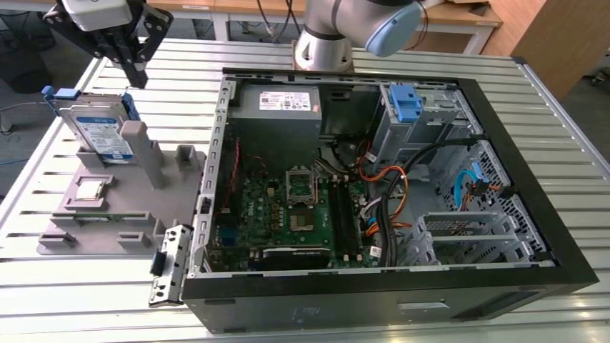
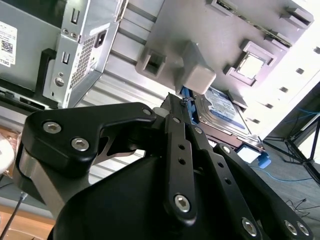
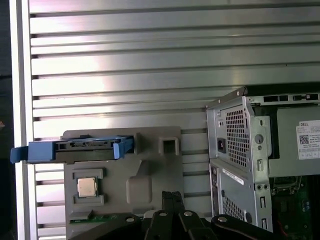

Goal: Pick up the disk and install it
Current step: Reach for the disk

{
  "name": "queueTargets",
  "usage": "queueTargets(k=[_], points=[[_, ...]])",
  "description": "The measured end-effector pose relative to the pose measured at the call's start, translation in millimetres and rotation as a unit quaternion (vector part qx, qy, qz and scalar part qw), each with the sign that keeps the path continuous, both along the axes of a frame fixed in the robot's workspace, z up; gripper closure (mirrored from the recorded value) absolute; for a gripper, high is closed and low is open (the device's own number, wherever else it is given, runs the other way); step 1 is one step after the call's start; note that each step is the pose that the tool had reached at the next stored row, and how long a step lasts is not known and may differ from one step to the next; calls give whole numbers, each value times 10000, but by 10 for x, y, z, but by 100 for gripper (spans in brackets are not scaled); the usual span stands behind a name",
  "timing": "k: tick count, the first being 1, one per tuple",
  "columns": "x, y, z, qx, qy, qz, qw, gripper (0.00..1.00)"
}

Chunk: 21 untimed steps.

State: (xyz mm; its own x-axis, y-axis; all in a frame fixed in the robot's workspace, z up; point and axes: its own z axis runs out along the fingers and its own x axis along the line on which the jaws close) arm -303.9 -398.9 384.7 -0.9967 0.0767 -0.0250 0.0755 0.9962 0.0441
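Pincer (image 1: 136,80), closed and empty, hangs over the blue-labelled disk (image 1: 100,132), which stands in a grey fixture (image 1: 133,209) beside the computer case (image 1: 381,294).

**Hidden and cut-off parts**
In the exterior view the lower end of the silver metal disk with blue bracket (image 1: 100,132) is covered by the grey plastic holder (image 1: 139,158); the black gripper (image 1: 136,78) is cut off at the picture's edge.

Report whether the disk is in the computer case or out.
Out. The disk stands on edge in the grey fixture, outside the case.
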Motion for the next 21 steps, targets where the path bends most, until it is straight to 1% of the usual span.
queueTargets(k=[5,8,14,21], points=[[-150,0,-7,-2,0,-4,10000,90],[-212,0,-18,-7,1,-4,10000,90],[-277,0,-66,-30,0,-5,10000,90],[-319,2,-144,-68,0,-5,10000,90]])
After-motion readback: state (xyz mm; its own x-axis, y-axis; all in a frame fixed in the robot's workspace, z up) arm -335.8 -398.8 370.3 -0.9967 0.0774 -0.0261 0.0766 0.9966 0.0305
